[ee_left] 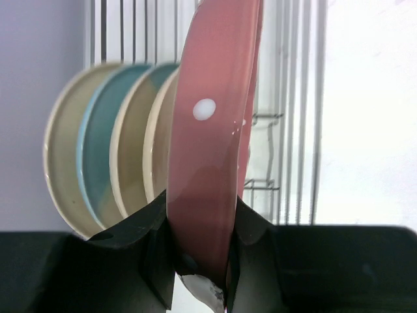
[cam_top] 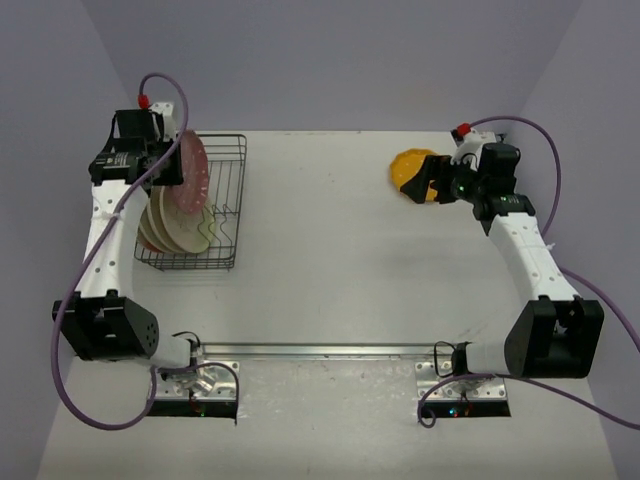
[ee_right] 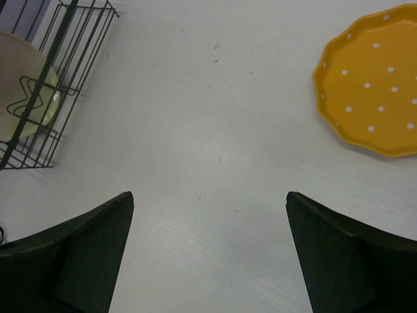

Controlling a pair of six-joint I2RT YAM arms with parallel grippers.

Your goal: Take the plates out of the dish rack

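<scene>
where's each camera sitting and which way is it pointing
top external: above and behind, looking down at the table; left arm and right arm show.
left wrist: on the left gripper, facing the dish rack; its fingers clamp the pink dotted plate.
right wrist: on the open right gripper, looking down at the table; yellow plate ahead.
shared: both wrist views show the dish rack.

Bright, even light, faint shadows; white glare and blurry rear plates [ee_left: 98, 150] in left wrist view.
</scene>
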